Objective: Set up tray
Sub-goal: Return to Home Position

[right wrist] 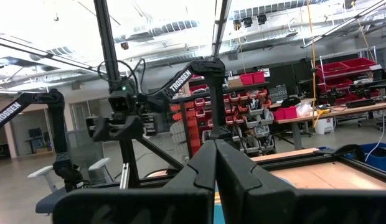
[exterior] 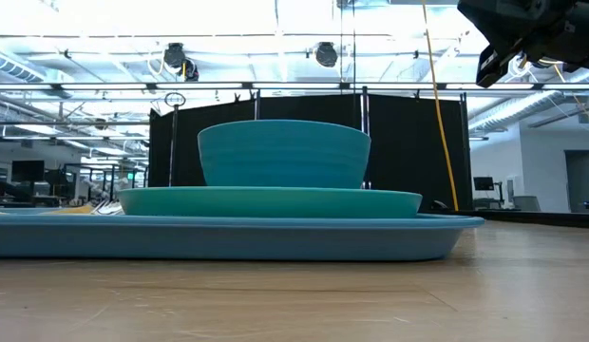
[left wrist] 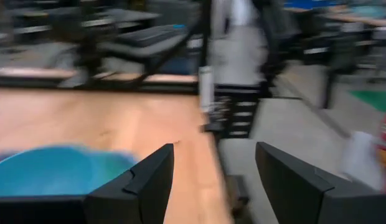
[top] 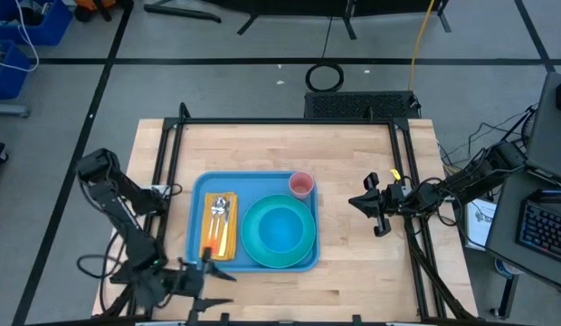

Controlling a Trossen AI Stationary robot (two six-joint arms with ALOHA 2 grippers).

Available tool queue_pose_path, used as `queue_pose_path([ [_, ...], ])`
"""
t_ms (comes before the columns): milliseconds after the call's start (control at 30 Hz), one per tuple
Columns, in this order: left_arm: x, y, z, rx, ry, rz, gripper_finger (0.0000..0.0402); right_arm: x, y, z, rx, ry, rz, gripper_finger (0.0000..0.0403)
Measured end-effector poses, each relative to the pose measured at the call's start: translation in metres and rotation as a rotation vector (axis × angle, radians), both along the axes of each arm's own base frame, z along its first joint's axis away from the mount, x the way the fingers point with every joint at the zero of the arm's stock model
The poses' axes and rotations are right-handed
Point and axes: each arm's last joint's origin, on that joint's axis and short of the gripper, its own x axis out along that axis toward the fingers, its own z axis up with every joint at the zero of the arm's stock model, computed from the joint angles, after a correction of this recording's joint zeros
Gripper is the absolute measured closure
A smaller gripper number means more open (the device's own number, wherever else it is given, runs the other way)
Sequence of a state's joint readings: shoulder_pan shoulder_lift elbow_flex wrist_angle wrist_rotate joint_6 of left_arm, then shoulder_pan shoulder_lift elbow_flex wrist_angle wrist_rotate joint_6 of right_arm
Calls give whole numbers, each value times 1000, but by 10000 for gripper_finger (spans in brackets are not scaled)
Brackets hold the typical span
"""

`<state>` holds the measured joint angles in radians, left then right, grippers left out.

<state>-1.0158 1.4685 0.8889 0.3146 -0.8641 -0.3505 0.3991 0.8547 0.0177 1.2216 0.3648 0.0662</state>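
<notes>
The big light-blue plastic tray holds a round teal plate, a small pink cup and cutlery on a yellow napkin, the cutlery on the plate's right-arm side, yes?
Not quite: the high view shows the cutlery on the yellow napkin at the left arm's side of the round teal plate. The big light-blue plastic tray does hold all that and the small pink cup.

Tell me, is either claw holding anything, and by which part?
Nothing. The left claw is open and empty; the right claw is shut on nothing.
</notes>
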Motion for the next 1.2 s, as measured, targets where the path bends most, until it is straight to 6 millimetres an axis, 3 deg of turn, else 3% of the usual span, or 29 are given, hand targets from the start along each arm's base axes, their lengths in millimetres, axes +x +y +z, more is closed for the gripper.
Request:
queue_pose_path([
  [267, 37, 24, 2, 61, -122, -401, 172, 0, 0, 0, 0, 0, 0, 403],
  [467, 45, 55, -15, 54, -67, -265, 172, 0, 0, 0, 0, 0, 0, 403],
  [633, 24, 81, -18, 39, -123, -275, 172, 0, 0, 0, 0, 0, 0, 403],
  [900, -21, 117, -44, 22, -189, -305, 172, 0, 0, 0, 0, 0, 0, 403],
  [1200, -47, 141, -59, 8, -230, -302, 172, 0, 0, 0, -1, 1, 0, 403],
])
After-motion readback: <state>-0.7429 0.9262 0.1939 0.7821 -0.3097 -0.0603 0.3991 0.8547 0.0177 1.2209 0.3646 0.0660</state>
